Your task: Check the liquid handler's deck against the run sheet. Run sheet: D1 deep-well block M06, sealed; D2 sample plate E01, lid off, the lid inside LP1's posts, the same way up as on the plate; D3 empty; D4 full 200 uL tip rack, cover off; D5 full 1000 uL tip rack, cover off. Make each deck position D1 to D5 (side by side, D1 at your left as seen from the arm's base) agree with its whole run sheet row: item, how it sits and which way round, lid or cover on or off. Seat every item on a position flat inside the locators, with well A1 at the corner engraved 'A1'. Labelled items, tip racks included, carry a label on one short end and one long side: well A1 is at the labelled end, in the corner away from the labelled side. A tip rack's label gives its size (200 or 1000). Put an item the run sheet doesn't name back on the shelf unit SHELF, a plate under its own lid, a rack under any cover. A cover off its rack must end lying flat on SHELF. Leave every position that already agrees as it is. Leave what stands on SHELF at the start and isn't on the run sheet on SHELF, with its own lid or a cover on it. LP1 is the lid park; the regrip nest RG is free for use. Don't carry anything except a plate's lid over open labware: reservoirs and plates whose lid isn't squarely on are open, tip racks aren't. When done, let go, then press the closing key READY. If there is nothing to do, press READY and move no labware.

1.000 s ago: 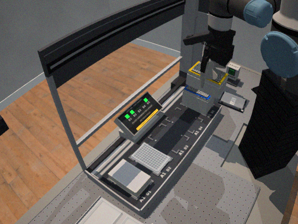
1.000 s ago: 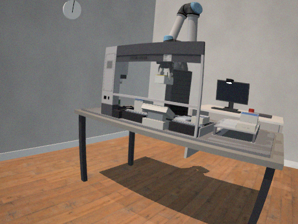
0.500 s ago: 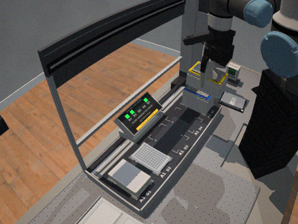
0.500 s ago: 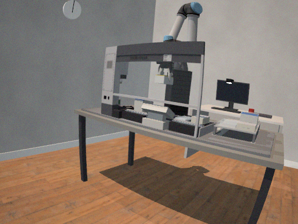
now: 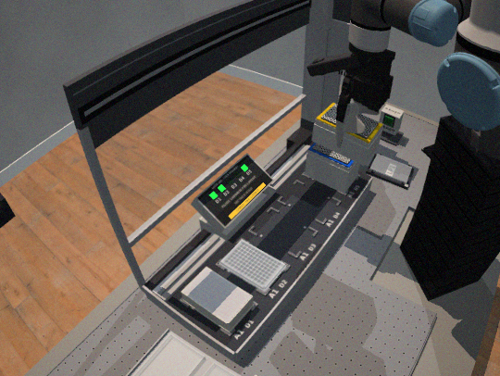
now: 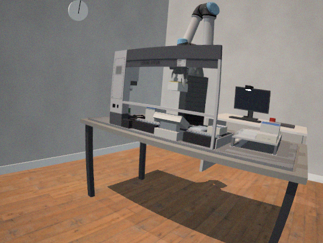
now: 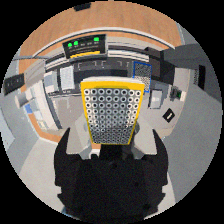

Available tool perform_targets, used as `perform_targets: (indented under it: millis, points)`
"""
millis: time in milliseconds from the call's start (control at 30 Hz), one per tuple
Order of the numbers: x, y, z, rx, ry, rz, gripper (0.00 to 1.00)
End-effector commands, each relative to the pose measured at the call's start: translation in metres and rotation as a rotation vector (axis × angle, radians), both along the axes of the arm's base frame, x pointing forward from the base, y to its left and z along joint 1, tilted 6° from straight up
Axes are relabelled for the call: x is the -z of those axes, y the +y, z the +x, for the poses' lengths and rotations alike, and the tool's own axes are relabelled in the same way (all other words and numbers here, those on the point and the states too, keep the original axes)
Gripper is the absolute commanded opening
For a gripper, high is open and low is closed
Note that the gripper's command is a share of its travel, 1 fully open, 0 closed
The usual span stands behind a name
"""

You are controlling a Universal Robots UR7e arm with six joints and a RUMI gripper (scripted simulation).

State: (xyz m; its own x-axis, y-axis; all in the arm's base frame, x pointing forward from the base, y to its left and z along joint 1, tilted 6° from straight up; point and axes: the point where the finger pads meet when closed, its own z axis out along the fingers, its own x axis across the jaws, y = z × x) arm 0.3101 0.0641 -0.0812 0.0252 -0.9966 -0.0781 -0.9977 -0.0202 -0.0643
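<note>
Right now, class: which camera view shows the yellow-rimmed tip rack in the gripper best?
The wrist view: the yellow-rimmed tip rack fills its centre, the hole grid plain, the gripper shut on it. The top view shows it partly hidden by the gripper, above the blue-rimmed rack. The exterior view shows only a small pale block under the gantry.
</note>
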Motion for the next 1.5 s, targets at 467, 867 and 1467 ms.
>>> perform_targets:
  millis: [467,867,1467]
  points:
    - [0.004,-0.004,-0.09,0.0,-0.003,0.001,0.0]
    - [0.004,-0.004,-0.09,0.0,-0.003,0.001,0.0]
    - [0.001,-0.003,-0.056,0.0,-0.003,0.001,0.0]
